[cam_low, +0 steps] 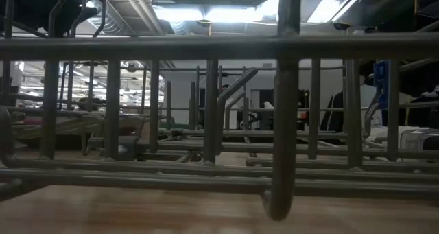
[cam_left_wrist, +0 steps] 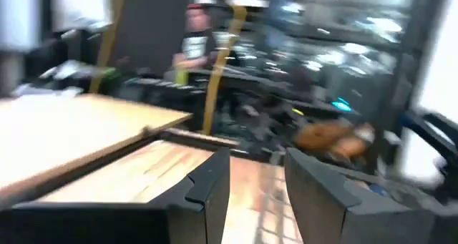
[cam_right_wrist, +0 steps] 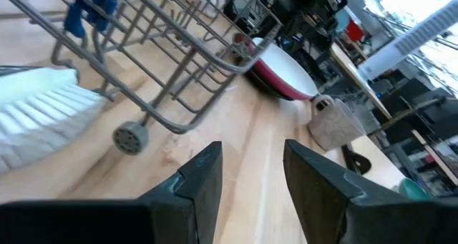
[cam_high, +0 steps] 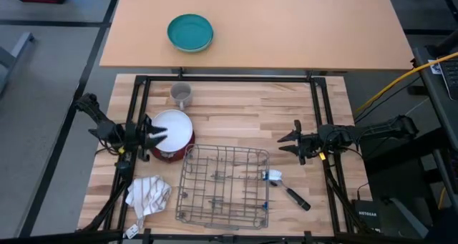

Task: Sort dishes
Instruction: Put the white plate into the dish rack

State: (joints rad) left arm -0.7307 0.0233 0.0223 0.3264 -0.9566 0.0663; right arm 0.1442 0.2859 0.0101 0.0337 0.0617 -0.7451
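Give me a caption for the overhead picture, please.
Two open grippers, left by stacked plates, right beside an empty wire rack.

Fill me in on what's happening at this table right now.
A two-armed robot is set up to sort dishes. The stack of plates, white one on top with a dark red one showing below, sits on the wooden table just beside the empty wire dish rack. The left gripper is open well above the stack, holding nothing yet. The right gripper hangs open on the other side of the rack, waiting. A grey mug, a crumpled cloth and a dish brush lie nearby.
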